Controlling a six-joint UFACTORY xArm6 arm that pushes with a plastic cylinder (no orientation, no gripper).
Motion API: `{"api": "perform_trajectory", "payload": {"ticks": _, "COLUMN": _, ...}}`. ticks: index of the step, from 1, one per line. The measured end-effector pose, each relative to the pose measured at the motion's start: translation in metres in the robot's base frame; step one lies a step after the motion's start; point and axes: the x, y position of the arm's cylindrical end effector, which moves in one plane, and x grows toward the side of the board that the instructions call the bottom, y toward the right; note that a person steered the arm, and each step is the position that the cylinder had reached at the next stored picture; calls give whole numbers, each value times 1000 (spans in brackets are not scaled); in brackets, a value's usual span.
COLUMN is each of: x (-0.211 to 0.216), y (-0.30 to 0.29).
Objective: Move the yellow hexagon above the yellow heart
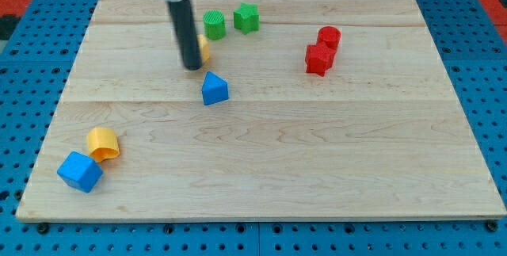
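My tip (pixel 192 66) is at the upper middle-left of the board. It stands right in front of a yellow block (pixel 204 47), mostly hidden behind the rod; its shape cannot be made out. A second yellow block (pixel 103 143), rounded like a heart, lies at the lower left, touching a blue cube (pixel 80 171). The tip is far above and to the right of that yellow block.
A blue block (pixel 214 89) lies just below and right of the tip. A green cylinder-like block (pixel 215 24) and a green block (pixel 246 18) sit near the top. Two red blocks (pixel 322 50) touch at the upper right. The wooden board (pixel 317 161) rests on a blue pegboard.
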Motion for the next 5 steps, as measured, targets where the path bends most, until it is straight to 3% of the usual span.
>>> {"api": "perform_trajectory", "payload": {"ticks": 1, "x": -31, "y": 22}}
{"api": "perform_trajectory", "payload": {"ticks": 2, "x": -35, "y": 3}}
{"api": "perform_trajectory", "payload": {"ticks": 4, "x": -35, "y": -126}}
{"api": "perform_trajectory", "payload": {"ticks": 5, "x": -63, "y": -130}}
